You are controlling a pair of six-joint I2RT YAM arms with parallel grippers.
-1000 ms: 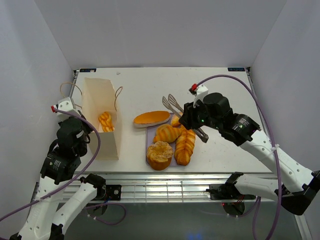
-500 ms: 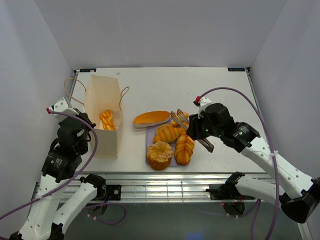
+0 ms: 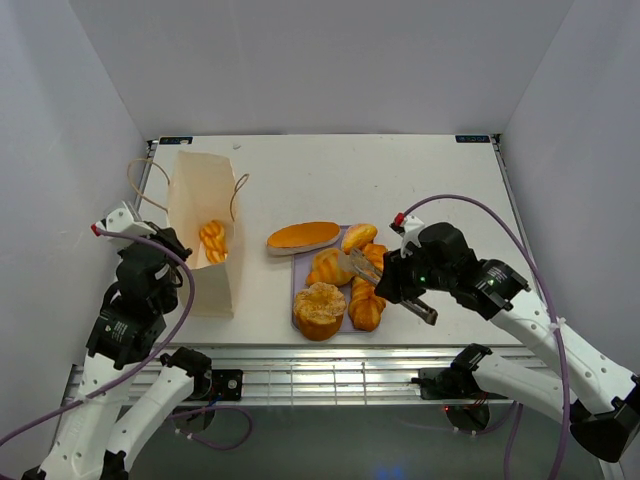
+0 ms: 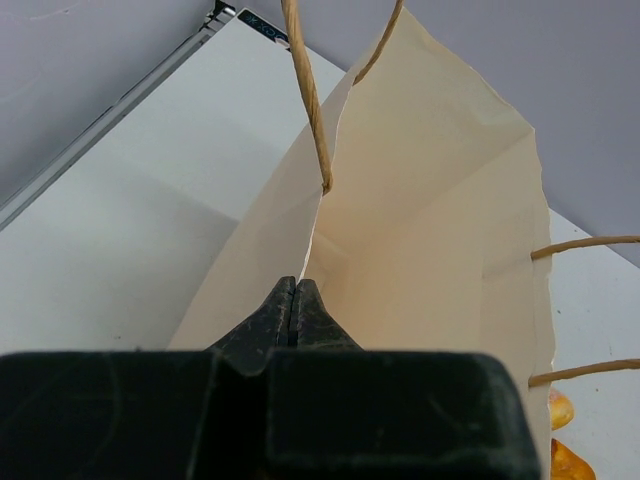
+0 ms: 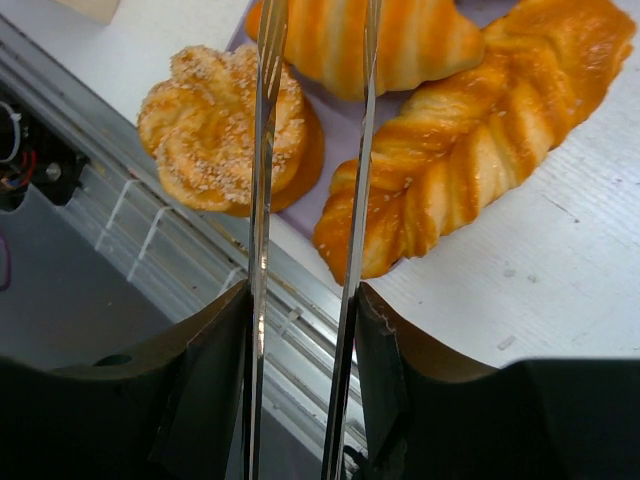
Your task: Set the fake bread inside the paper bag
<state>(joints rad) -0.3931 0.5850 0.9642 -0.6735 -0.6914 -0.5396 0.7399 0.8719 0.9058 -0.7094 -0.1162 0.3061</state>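
Clenched the tongs (image 5: 263, 200) in the right end effector (image 5: 300, 340), aimed left across the near-to-far braided loaf (image 5: 470, 140); pinched the paper bag (image 4: 440, 230) by its rim with the left end effector (image 4: 295, 300).

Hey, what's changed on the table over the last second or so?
The right hand, gripping the tongs, drew back from the far side of the tray toward the near edge. The tong tips now hang over the croissant-like roll. Nothing was picked up or released. The left hand still pinches the paper bag, which barely shifted. All the bread stayed put.
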